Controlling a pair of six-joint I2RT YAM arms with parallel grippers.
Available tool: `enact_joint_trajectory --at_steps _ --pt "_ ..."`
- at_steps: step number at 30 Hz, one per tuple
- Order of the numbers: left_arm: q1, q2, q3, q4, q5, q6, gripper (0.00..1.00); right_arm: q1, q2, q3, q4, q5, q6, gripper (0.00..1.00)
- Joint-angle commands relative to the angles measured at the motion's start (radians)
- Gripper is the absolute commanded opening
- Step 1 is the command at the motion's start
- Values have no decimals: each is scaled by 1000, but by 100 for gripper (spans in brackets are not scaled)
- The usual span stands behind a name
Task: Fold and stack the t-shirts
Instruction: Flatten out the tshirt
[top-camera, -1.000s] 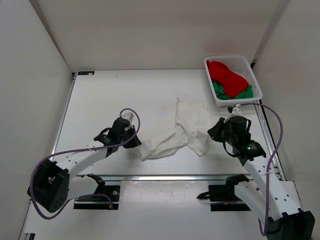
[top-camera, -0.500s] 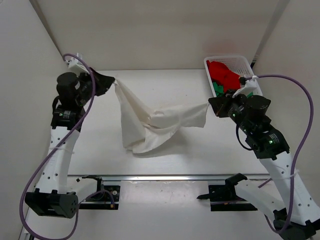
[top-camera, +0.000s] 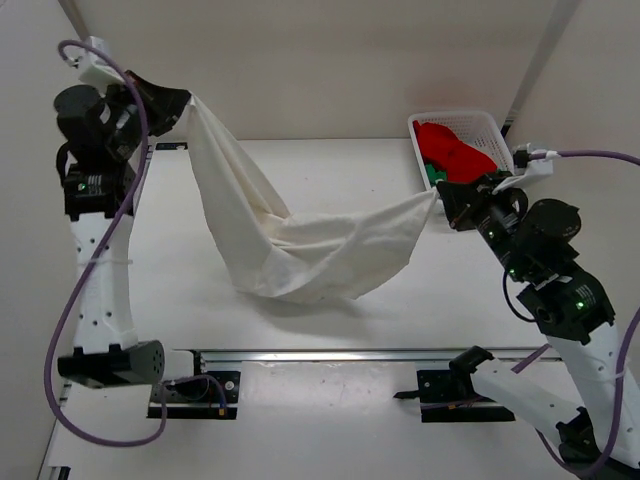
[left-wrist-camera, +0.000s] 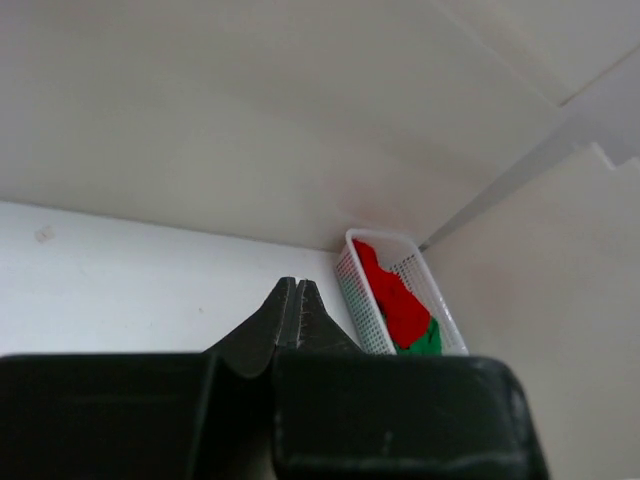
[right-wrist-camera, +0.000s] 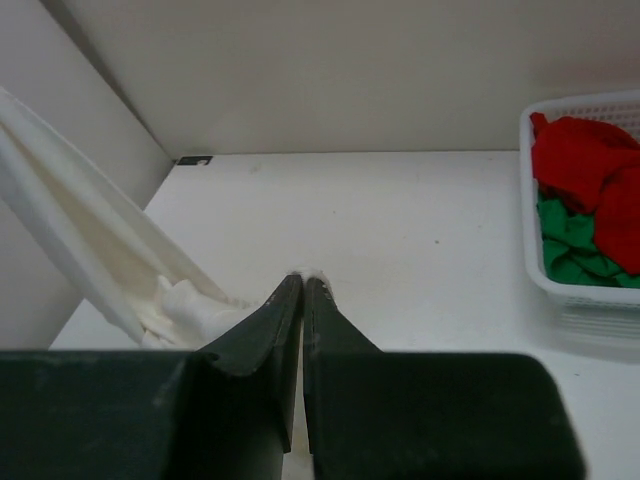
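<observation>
Two grippers are shown with their jaws pressed together, each clamped on an edge of the white t-shirt. The left gripper is held high. In its own wrist view the tips are seen closed flat with no cloth showing past them, but from above a bunched edge of the shirt is seen pinched there. From that grip the cloth is hung downward and across toward the other arm. The right gripper is held lower, and a sliver of white is seen caught at its closed tips in its wrist view. Between the two grippers the shirt is slung as a sagging band above the table. Whether its lowest fold touches the surface cannot be told. Just beyond the right gripper, a basket is placed at the table's far corner. Inside it, the red t-shirt is heaped at the far end and the green t-shirt is bunched at the near end.
</observation>
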Motion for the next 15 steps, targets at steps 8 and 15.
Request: enact_joint_trajectory --at_steps 8,15 --pt "-186 855 678 -267 -299 61 9 -383 354 -165 327 -362 130 0" --pt "-207 843 455 -237 -389 89 38 -311 552 -19 283 -294 77 0"
